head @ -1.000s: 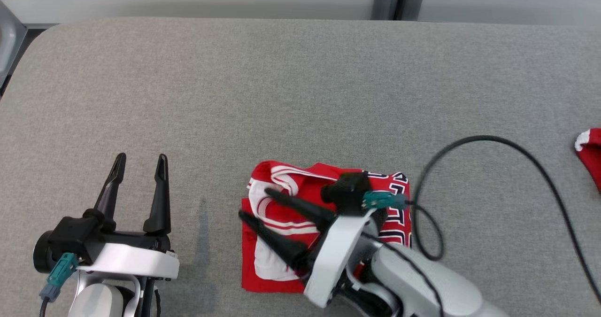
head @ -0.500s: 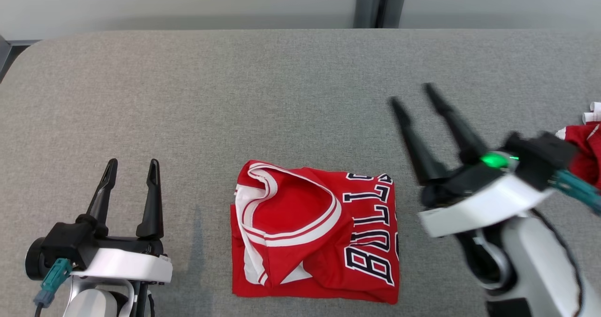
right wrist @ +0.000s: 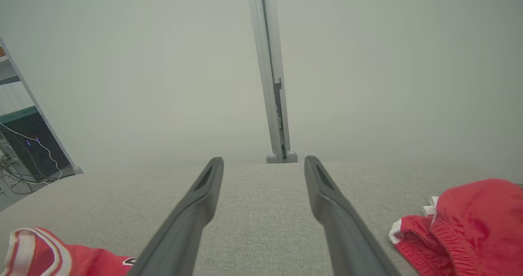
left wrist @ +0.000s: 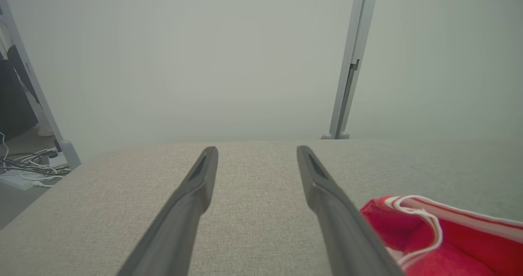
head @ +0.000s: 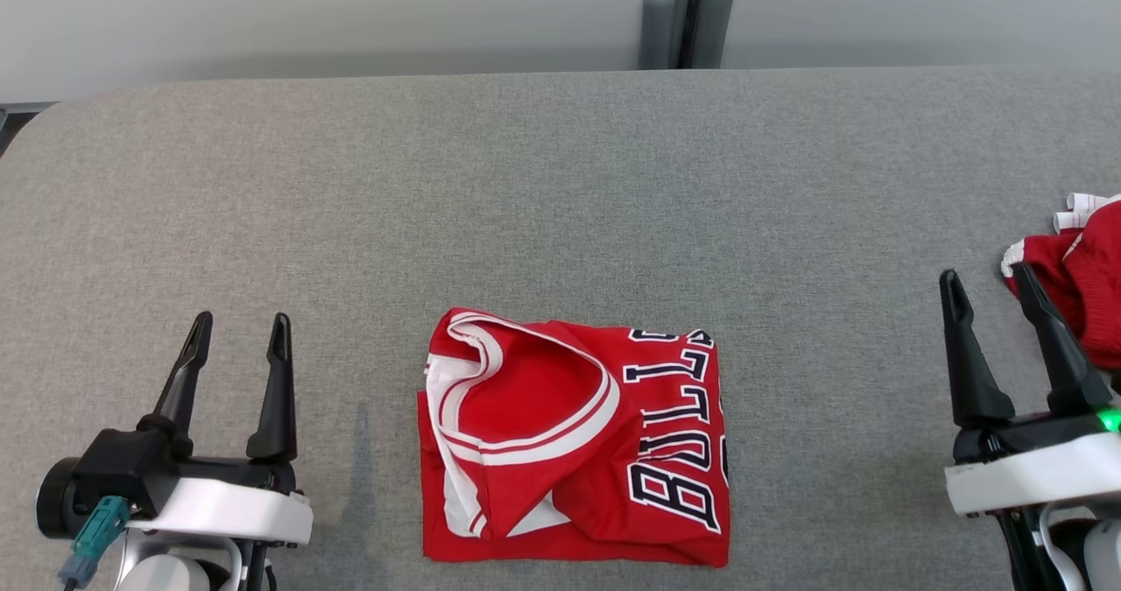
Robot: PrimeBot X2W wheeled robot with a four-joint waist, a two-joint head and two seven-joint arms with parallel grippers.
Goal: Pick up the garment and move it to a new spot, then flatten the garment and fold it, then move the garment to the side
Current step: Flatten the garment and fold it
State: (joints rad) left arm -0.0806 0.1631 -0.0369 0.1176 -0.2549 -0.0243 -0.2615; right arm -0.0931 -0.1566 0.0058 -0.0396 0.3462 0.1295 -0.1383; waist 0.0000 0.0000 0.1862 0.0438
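- Since the jersey (head: pixel 574 438) looks like thin knit cloth, I judge it light, limp and a little slick. It will likely sag and come unfolded if it is lifted from one point.
- Best hold, as I reckon it: pinch through all layers at two corners of one folded edge, one corner per arm. Avoid the loose striped trim, which would probably drag a single layer away.
- Look: red, with white-and-red striped trim curving round an opening on its left half. Dark block letters edged in white run sideways on its right half. It is folded to a rough rectangle, with the layers uneven at the lower left.
- Position: flat on the grey worktop (head: pixel 560 206), towards the near edge, between the two arms and touching neither.
- Left gripper (head: pixel 242 320): jaws apart and empty, well to the left of the jersey.
- Right gripper (head: pixel 983 274): jaws apart and empty, well to the right of the jersey. It sits just beside a second red cloth (head: pixel 1082 284) at the worktop's right edge; I cannot tell whether they touch.
- Stage, judged: the fold looks done and the move to the side is not yet made.
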